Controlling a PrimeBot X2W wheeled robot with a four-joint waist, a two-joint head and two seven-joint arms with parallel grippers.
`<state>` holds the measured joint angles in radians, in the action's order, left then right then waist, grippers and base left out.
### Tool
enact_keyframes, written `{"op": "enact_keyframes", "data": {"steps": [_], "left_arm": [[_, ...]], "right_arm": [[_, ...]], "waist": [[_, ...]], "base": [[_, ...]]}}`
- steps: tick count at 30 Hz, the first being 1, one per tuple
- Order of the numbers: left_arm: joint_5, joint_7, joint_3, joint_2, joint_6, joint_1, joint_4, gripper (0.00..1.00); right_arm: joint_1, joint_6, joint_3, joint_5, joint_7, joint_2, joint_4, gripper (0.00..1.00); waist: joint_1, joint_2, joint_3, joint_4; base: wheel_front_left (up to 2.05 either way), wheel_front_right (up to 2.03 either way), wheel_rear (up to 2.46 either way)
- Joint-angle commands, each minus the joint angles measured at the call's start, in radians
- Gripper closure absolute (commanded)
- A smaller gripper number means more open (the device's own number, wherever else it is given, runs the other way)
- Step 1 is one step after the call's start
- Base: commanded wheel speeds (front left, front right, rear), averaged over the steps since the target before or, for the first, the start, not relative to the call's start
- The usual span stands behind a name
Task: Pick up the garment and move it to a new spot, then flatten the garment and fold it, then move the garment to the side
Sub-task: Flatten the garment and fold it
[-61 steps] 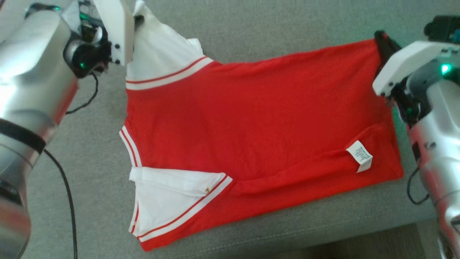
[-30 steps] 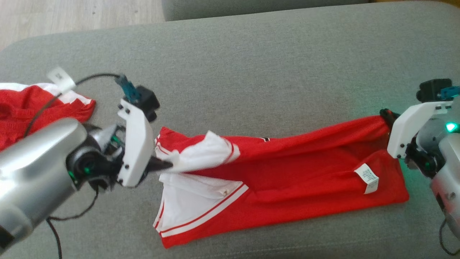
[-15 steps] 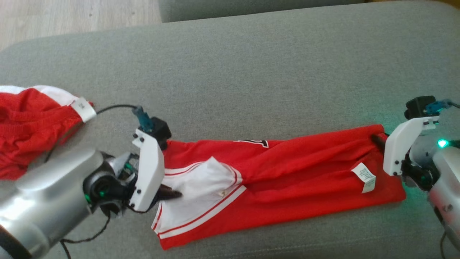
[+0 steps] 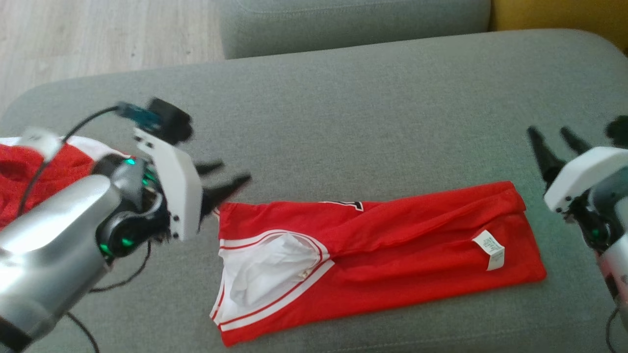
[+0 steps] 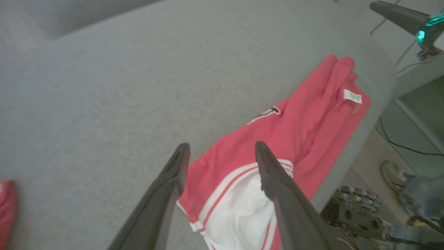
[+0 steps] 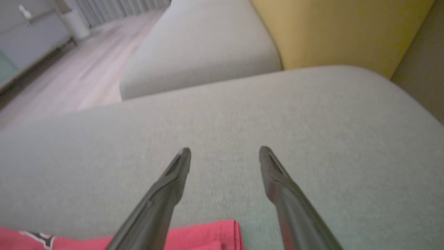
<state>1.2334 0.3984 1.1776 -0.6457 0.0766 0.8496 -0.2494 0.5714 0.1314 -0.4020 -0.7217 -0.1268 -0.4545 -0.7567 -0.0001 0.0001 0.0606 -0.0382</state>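
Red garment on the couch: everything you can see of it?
The red garment looks like thin knit, folded lengthwise into a long band lying flat on the grey cushion. Its left end shows a white panel with white-and-red stripes; a white care label sits near the right end; black print peeks at the top fold. The left hand and right hand are open, neither gripping it.

"Which colours did you have on screen?"

"I saw the garment (image 4: 392,230) in bright red, with a white panel (image 4: 265,274) edged in thin red and white stripes. Its label (image 4: 489,249) was white."

"And around it?"

"The cushion (image 4: 343,122) was plain grey. I also noted a second cloth (image 4: 24,171), red with a white band, a yellow backrest (image 4: 559,14) and a pale wood floor (image 4: 98,39)."
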Motion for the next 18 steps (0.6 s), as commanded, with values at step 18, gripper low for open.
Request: {"op": "enact_keyframes", "data": {"steps": [18], "left_arm": [[-0.297, -0.66, -0.564, 0.005, -0.504, -0.502, 0.268, 0.0]], "right_arm": [[-0.412, -0.001, 0.328, 0.2, 0.28, 0.183, 0.417, 0.0]], "waist": [[0.0001, -0.0001, -0.063, 0.039]], "base": [[0.0, 0.0, 0.0]]}}
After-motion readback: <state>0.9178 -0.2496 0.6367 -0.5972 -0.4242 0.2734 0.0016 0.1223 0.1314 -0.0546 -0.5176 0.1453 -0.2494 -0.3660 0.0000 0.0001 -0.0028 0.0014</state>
